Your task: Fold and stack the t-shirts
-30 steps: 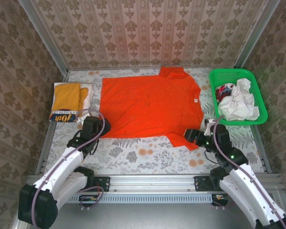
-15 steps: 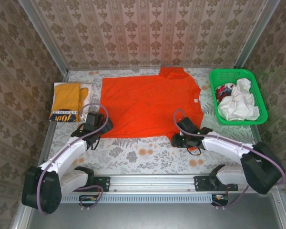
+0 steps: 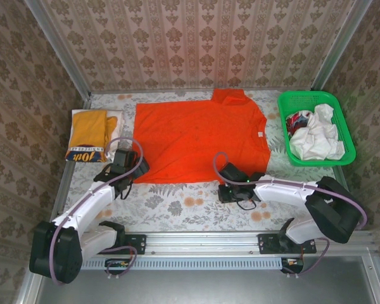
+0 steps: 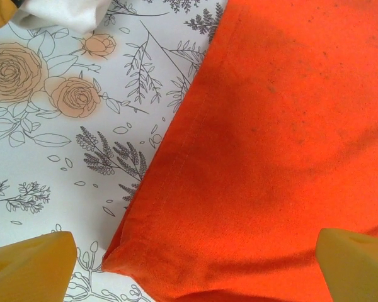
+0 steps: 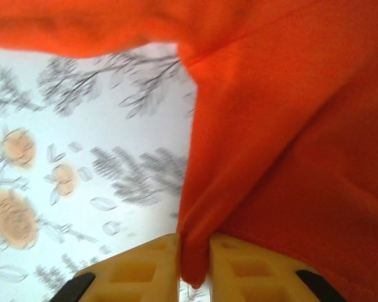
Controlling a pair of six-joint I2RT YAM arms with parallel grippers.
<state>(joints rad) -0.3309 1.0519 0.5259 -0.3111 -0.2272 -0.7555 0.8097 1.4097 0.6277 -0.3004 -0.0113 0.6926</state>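
nearest the bases, the right hand [image 5: 194,248] is pinched narrow on the near edge of the orange-red t-shirt [image 3: 199,136], and the left hand [image 4: 194,261] stands wide over its near left corner, holding nothing. that shirt lies spread flat mid-table [image 3: 190,209], not yet folded. farther back, the mustard-yellow t-shirt [image 3: 88,130] lies folded at the left, and crumpled white t-shirts [image 3: 315,139] wait in the green basket [image 3: 342,158], so most work seems left.

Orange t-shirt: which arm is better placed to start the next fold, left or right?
Right, probably. The right gripper is shut on an edge of the orange t-shirt, ready to pull it over. The left gripper hangs open above the shirt's near left corner, holding nothing.
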